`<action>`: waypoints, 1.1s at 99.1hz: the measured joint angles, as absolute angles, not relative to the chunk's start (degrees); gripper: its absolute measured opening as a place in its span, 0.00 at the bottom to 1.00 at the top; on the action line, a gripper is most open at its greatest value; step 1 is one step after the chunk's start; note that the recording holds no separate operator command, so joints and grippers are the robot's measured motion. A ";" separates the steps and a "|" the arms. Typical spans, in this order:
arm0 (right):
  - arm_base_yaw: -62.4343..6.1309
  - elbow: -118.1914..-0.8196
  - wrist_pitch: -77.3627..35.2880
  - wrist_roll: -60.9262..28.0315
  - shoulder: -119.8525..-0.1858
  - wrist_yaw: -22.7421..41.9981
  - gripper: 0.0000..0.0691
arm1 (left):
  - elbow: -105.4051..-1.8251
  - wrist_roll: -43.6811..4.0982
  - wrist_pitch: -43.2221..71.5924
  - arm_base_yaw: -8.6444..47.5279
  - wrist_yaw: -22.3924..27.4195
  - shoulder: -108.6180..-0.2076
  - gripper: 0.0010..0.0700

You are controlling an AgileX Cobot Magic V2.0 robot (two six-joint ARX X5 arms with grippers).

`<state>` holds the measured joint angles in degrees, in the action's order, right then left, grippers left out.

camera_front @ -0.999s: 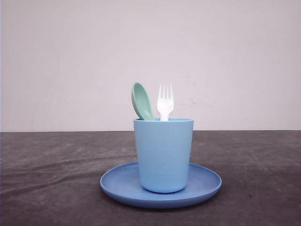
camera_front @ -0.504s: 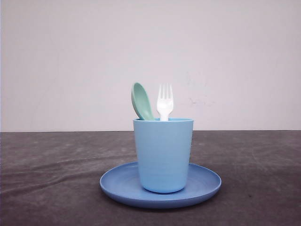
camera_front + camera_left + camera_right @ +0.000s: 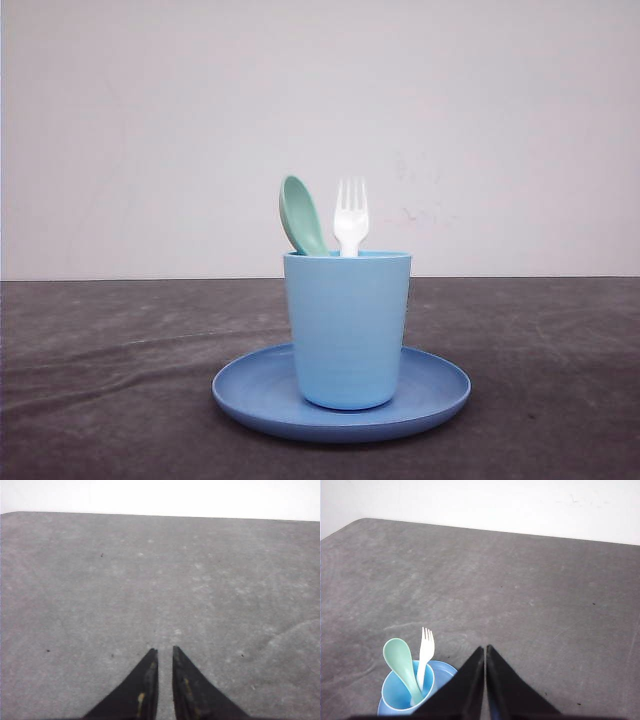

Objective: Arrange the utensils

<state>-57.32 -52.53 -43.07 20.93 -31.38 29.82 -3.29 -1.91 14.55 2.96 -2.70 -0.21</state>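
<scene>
Fork [image 3: 351,217] and spoon [image 3: 302,216] stand in the cup [image 3: 347,330] on the plate [image 3: 440,390], mid-tabletop, same as a second ago. Looks done.

Left gripper [image 3: 165,652]: nearly closed, holding nothing.

Right gripper [image 3: 485,649]: closed, empty, just beside the cup.

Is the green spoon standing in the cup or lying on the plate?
In the cup. The spoon stands handle down inside the cup, bowl above the rim, beside the fork; the cup sits on the plate.
</scene>
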 joint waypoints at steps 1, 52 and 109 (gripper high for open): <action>-57.32 -52.53 -43.05 20.91 -31.38 29.82 0.01 | -3.29 -1.91 14.55 2.96 -2.70 -0.21 0.02; -37.47 -50.28 -25.85 3.01 -31.38 33.30 0.01 | -3.29 -1.91 14.55 2.94 -2.68 -0.21 0.02; -4.10 -20.38 -4.80 -2.31 -16.84 1.13 0.01 | -3.29 -1.89 14.55 2.96 -2.70 -0.21 0.02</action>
<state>-4.10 -20.38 -4.80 -2.31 -16.84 1.13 -3.29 -1.89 14.55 2.96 -2.70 -0.21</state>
